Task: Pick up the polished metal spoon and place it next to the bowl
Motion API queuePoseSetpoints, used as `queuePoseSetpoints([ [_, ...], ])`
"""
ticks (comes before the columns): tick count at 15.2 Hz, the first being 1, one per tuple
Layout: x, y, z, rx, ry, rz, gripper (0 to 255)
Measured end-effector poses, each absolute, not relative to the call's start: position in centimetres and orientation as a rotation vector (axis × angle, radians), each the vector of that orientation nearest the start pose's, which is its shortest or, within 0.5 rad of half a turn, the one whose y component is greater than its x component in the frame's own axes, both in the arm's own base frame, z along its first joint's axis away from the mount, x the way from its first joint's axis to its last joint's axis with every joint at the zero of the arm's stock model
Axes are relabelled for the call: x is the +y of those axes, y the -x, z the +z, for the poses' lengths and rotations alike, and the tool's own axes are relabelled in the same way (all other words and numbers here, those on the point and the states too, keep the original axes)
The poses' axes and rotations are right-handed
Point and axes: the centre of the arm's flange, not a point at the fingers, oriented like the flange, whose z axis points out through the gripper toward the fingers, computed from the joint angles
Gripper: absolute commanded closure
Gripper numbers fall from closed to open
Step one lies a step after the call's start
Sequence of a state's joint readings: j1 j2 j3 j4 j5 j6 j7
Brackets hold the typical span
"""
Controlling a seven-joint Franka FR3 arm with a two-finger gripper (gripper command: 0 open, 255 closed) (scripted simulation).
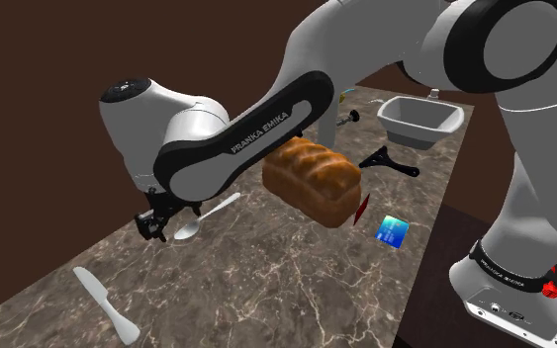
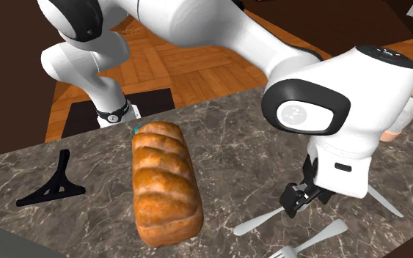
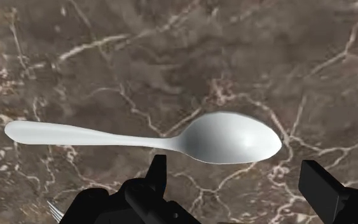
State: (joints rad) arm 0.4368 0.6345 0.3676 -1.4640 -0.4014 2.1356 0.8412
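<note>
Gripper (image 3: 234, 167) hangs open just over the spoon (image 3: 228, 137), whose bowl its fingers hide in the second exterior view.

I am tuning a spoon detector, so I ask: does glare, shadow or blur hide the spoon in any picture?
Wrist view: the pale, smooth metal spoon, ahead of the open black hand, shows only a soft sheen on its bowl, crisp edges against the dark veined stone counter, no distinct shadow. Shoulder view: even light, spoon clear. Second exterior view: its handle pale, unblurred.
</note>
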Motion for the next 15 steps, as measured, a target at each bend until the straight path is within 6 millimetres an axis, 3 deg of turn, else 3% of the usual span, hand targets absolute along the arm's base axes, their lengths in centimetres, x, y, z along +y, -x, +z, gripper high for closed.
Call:
queuePoseSetpoints([
  [6, 47.12, -54.55, 33.21, -0.143, 3.158, -0.250, 0],
  [7, 47.12, -54.55, 33.21, -0.143, 3.158, -0.249, 255],
  [15, 47.13, -54.54, 33.22, -0.143, 3.158, -0.250, 255],
])
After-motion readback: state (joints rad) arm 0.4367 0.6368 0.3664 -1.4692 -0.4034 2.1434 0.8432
